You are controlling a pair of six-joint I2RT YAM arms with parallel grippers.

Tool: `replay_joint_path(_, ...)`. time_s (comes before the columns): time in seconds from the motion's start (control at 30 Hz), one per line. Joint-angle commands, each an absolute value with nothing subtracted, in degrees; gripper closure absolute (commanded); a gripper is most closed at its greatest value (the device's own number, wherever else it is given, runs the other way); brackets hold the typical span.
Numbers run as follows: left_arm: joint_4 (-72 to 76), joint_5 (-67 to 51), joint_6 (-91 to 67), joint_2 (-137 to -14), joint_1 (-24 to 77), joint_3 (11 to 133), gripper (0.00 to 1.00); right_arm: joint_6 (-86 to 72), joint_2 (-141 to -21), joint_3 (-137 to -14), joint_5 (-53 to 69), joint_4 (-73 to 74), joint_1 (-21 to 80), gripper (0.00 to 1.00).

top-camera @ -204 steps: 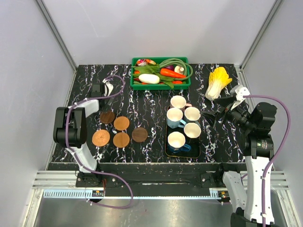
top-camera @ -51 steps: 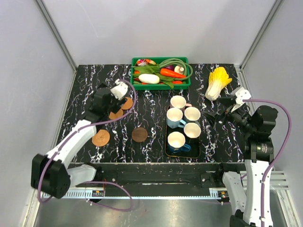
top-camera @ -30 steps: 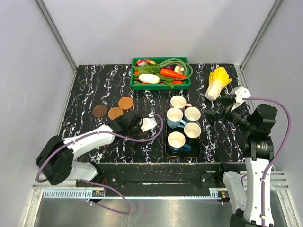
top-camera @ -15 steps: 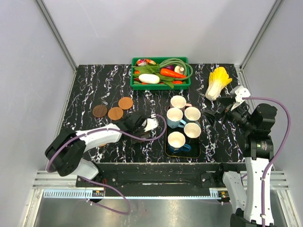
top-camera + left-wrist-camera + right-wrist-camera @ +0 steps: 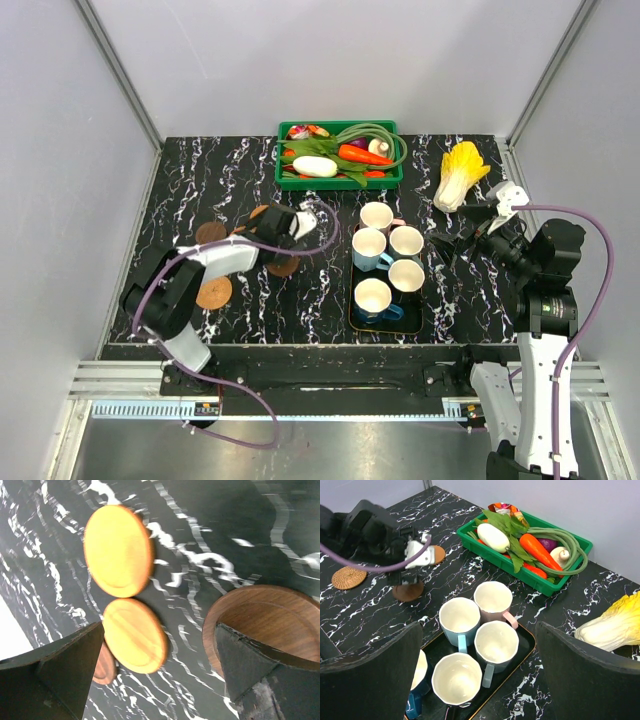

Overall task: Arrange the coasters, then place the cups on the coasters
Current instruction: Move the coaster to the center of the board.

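Five cups (image 5: 373, 297) with cream insides stand close together on a black tray (image 5: 385, 322); the right wrist view shows them too (image 5: 494, 641). Three coasters (image 5: 118, 550) lie in a row at the left rear. A dark brown coaster (image 5: 285, 266) sits just in front of my left gripper (image 5: 278, 240), partly under one finger (image 5: 250, 665). Another orange-brown coaster (image 5: 213, 292) lies nearer the front. The left gripper (image 5: 160, 645) is open and holds nothing. My right gripper (image 5: 479, 630) hovers open above and to the right of the tray (image 5: 527, 640).
A green basket (image 5: 340, 183) of vegetables stands at the back centre. A yellow-white cabbage (image 5: 460, 172) lies at the back right. The left arm (image 5: 215, 262) stretches across the left half of the table, over part of the coaster row.
The left arm has swung from the back left toward the right, to the coaster row. The dark brown coaster now lies a little farther back and left. The right arm has not moved.
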State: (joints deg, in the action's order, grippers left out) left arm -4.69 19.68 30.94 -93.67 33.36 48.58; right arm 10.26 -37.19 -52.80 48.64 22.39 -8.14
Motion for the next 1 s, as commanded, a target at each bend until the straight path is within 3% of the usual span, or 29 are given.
replay_joint_path(0.0,-7.21,23.28,30.5,-99.74,26.47,52.37,0.01,10.46,-37.0,-52.73,47.72,21.53,-8.0,0.0)
replay_joint_path(0.43,-9.4,31.9,29.71,-113.99,12.49,72.76,0.01,10.9,-37.35,-52.56,47.64,21.53,-7.91,0.0)
replay_joint_path(0.67,-8.88,19.1,21.1,-93.2,8.88,70.5,0.01,11.34,-37.53,-52.47,47.72,21.53,-8.0,0.0)
replay_joint_path(0.8,-10.1,11.27,19.95,-78.87,6.51,62.78,0.01,11.51,-37.27,-52.56,47.81,21.88,-8.0,0.0)
replay_joint_path(0.97,-11.87,10.11,21.88,-64.98,4.84,49.6,0.01,11.43,-37.0,-52.73,48.34,21.88,-8.0,0.0)
